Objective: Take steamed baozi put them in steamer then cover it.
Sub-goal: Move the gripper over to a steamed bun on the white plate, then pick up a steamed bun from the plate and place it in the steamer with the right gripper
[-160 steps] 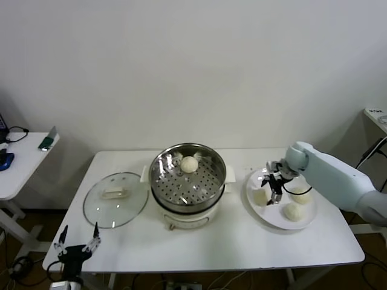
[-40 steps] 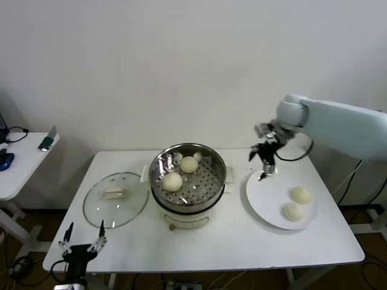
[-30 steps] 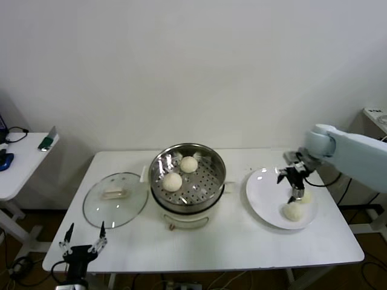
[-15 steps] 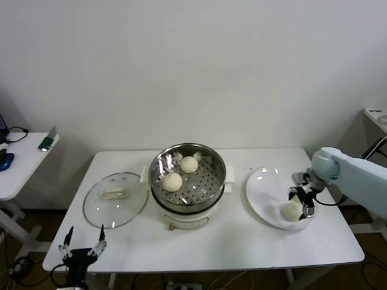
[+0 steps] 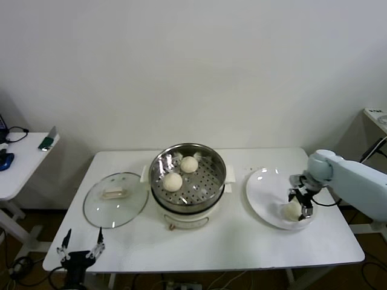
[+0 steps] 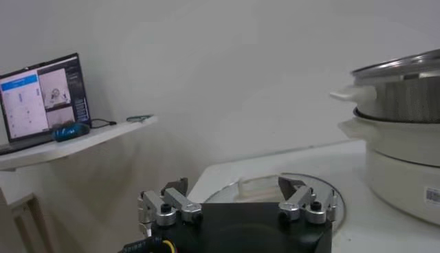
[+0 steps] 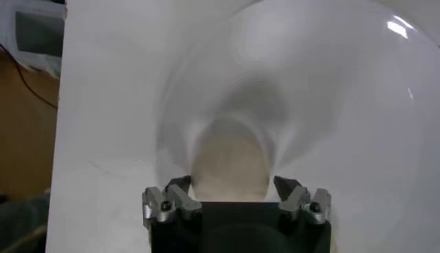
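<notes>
Baozi count in the steamer [image 5: 187,178] went from one to two over the last few seconds, so the right arm already made a delivery and swung back to the plate [image 5: 261,192]. Right now the right end effector [image 5: 300,203] is down on the plate with its fingers spread around a third baozi [image 5: 292,209]; in the right wrist view the bun [image 7: 230,170] sits right between the two open fingers, not squeezed yet as far as I can tell. Earlier there were clearly two buns on the plate, but now the arm hides the spot where the other one was, so I can't confirm it. Halfway there, I'd say, with two more buns and the lid to go. Inside the steel basket the two baozi [image 5: 181,172] sit close together toward the back and left of the perforated floor. The cover [image 5: 115,199] lies flat on the surface to the left of the pot, handle up. The left end effector [image 5: 78,254] is parked low off the front-left corner of the surface, fingers spread, holding nothing.
</notes>
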`<state>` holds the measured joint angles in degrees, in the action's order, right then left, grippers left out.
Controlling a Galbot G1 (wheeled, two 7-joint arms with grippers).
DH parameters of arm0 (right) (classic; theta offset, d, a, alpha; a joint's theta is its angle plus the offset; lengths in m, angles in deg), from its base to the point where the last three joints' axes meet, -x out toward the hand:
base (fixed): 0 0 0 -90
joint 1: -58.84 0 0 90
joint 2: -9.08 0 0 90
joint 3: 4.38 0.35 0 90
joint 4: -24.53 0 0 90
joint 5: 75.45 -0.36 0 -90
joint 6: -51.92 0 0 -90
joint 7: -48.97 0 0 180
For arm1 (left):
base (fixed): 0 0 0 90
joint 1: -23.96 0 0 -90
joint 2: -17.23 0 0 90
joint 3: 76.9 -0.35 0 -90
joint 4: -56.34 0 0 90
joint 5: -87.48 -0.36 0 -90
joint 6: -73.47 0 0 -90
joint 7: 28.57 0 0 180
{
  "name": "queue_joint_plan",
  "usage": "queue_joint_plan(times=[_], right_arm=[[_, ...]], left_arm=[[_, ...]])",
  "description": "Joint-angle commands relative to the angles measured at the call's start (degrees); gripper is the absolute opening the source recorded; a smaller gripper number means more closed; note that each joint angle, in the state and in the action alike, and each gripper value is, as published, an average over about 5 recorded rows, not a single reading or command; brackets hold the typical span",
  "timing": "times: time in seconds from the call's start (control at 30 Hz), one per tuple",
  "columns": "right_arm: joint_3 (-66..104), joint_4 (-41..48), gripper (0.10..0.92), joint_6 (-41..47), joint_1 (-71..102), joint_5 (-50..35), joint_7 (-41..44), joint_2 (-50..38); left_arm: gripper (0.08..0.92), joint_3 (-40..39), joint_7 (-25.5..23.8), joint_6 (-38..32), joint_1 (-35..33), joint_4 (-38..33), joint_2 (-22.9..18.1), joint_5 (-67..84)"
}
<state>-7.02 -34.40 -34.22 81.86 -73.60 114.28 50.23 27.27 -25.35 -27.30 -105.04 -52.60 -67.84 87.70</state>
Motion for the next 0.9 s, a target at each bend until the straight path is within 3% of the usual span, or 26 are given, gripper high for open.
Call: queue_joint_plan(times=[0.03,0.33,0.9], right_arm=[[0.2,0.9,0.745,-0.3,0.7,0.9,0.6,0.8],[-1.5,0.2,0.7,-4.0,-3.5,0.5,1.4,1.2],[-11.6,-5.5,0.686,-32.1,-34.9,2.0,6.4,17.4]], left_arm=[[0.823,0.0,0.1,-0.1,-0.2,0.0,0.0,-0.1],[0.823,0.2,0.1,-0.3,-0.4,0.0,0.0,0.1],[0.823,-0.4,-0.1,0.2,-1.0,-0.6,0.4,-0.7]])
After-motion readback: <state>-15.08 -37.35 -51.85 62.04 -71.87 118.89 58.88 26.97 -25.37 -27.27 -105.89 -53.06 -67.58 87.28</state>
